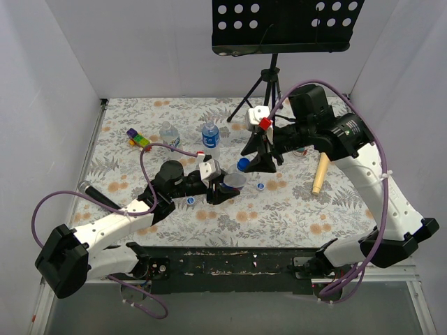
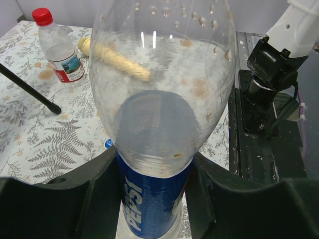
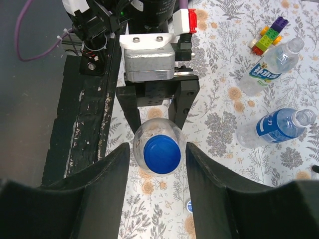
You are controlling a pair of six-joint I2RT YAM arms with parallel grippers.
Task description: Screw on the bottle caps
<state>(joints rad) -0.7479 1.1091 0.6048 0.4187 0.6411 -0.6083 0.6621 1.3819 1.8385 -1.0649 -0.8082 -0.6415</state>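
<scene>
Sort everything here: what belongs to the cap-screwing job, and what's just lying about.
Job: Pepsi bottle; blue cap atop it; open bottles; loose blue caps; red-capped bottle.
Lying about: toy block; tan stick; music stand.

Clock: you read it on the top view, centred on the held bottle (image 2: 159,99), with 12 o'clock at the far edge of the table (image 1: 293,209).
Held bottle: mid-table, between the fingers of the left gripper (image 2: 154,199), which reaches in from 9 o'clock.
Cap (image 3: 162,153): on the held bottle's top, with the fingers of the right gripper (image 3: 158,157) either side, apart from it.
Far bottles: right far bottle (image 1: 211,136) at 11 o'clock, left far bottle (image 1: 169,132) at 10, side by side.
Toy block (image 1: 137,138): at 10 o'clock, left of both far bottles.
Loose caps: left loose cap (image 1: 191,200) at 8 o'clock, right loose cap (image 1: 260,185) near 3.
Stick (image 1: 319,174): at 3 o'clock, lying on the table.
Capped bottle (image 2: 60,55): upright just beside the stick's far end.
Stand (image 1: 279,28): at 1 o'clock, behind everything.
</scene>
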